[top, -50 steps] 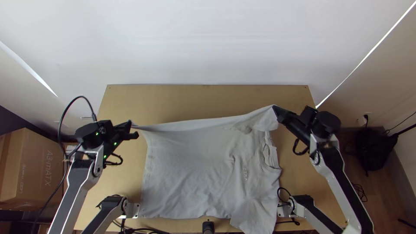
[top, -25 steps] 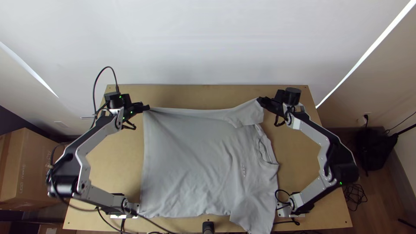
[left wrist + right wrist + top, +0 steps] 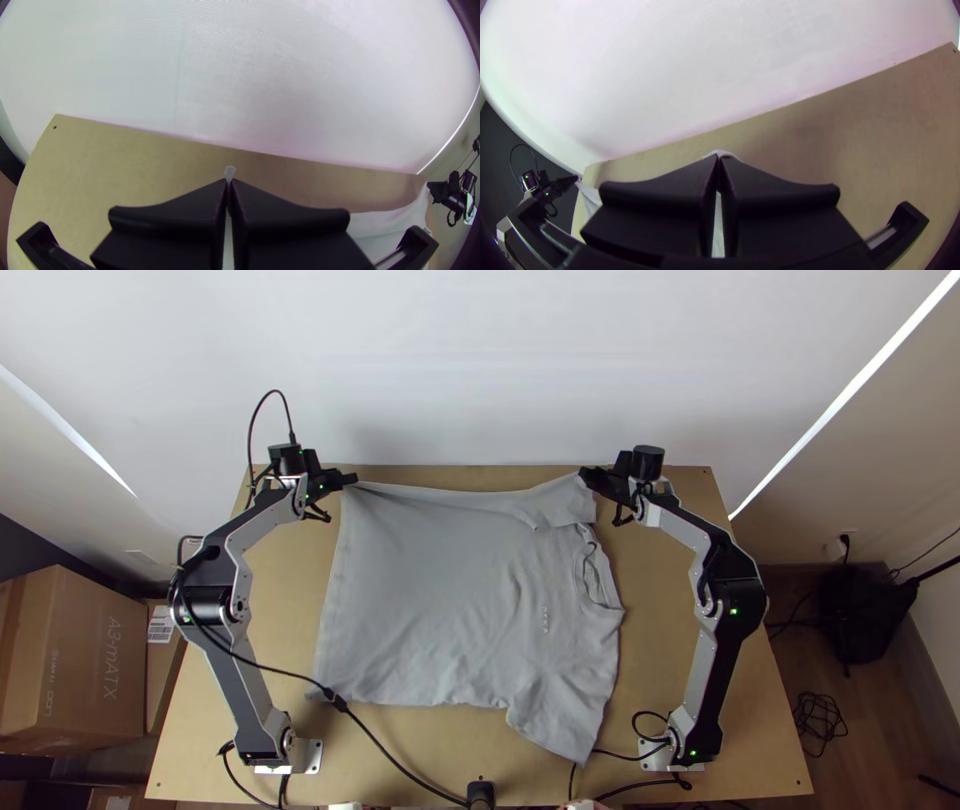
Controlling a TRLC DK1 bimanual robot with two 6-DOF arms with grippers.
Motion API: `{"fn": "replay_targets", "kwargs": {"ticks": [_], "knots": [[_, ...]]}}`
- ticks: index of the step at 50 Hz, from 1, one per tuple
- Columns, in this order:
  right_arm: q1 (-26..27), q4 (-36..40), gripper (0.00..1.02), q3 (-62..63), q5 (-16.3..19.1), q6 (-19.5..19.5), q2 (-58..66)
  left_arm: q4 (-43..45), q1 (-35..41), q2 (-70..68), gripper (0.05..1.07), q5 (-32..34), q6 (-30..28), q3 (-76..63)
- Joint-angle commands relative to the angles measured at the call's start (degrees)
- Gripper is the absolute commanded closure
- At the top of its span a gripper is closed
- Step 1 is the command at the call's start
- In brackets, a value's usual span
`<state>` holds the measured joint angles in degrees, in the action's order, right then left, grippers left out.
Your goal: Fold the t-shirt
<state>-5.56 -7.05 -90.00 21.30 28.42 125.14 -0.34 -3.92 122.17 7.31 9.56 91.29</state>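
The light grey t-shirt (image 3: 450,600) lies spread on the table, its neck opening toward the right and its far edge drawn taut between the grippers. At the shirt's far left corner is my left gripper (image 3: 352,479), shut on the cloth. My right gripper (image 3: 585,475) is shut on the sleeve at the far right. In the left wrist view, a bit of cloth pokes out between the fingertips of the left gripper (image 3: 229,181). White cloth also shows at the tips of the right gripper (image 3: 719,157) in the right wrist view.
The wooden table (image 3: 680,670) has bare strips on both sides of the shirt and at its near side. A black cable (image 3: 385,748) runs over the near left part. Cardboard boxes (image 3: 80,660) stand on the left beyond the table.
Both grippers have moved toward the table's far edge and closer together, pulling the t-shirt with them. The shirt's near edge has slid away from the table's near edge.
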Motion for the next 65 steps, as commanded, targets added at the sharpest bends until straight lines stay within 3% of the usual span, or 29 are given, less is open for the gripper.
{"fn": "replay_targets", "kwargs": {"ticks": [1,4,5,7,10,11,12,13,23,29,36,44,49,61,65], "knots": [[-0.15,-0.51,1.0,-6.16,-1.52,-0.21,3.09,0.16,-0.56,3.34,1.05,-0.63,1.69,5.22],[-0.24,0.02,0.96,-8.0,-2.49,-0.21,4.06,-0.1,-0.38,4.48,1.05,-0.63,1.86,6.71],[-0.24,0.28,0.87,-8.35,-2.93,-0.12,4.23,-0.19,-0.21,4.57,1.05,-0.63,1.86,6.98],[-0.24,1.51,0.6,-8.88,-3.81,-0.12,4.32,-0.45,-0.12,4.48,0.98,-0.63,2.04,7.33],[-0.15,5.03,0.14,-10.64,-4.51,0.05,4.58,-0.36,-0.03,3.6,0.6,-0.54,2.21,7.24],[-0.06,5.82,0.01,-11.17,-4.6,0.14,4.76,-0.45,0.06,3.07,0.39,-0.54,2.3,7.24],[0.2,6.61,0.03,-11.61,-4.69,0.4,4.76,-0.54,0.06,2.55,0.2,-0.54,2.3,7.33],[0.46,7.22,0.03,-11.96,-4.69,0.4,4.67,-0.63,0.06,2.11,0.08,-0.63,2.3,7.33],[3.37,8.46,0.03,-8.44,-6.09,0.93,-2.8,-0.63,-1.44,-5.1,0.09,-0.54,3.18,6.01],[5.39,16.63,0.03,-7.12,-6.53,5.33,-9.13,-3.09,-3.02,-10.81,0.09,0.6,5.2,5.22],[7.94,26.03,0.03,-5.37,-5.66,5.15,-17.3,-10.91,-4.16,-18.19,0.09,3.76,7.05,4.25],[10.84,30.34,0.04,1.31,-4.6,2.25,-27.23,-13.11,-5.13,-28.3,0.09,6.58,7.14,-3.22],[12.86,40.8,0.06,1.58,-1.7,2.16,-31.36,-13.2,-5.92,-35.68,0.09,7.28,7.05,-9.28],[14.0,72.44,0.06,2.72,-0.29,-7.77,-40.68,-18.56,-6.89,-51.94,0.1,8.33,7.22,-19.04],[13.91,79.12,0.06,5.27,-0.29,-10.06,-43.32,-19.79,-6.89,-56.16,0.1,8.33,7.22,-20.71]]}}
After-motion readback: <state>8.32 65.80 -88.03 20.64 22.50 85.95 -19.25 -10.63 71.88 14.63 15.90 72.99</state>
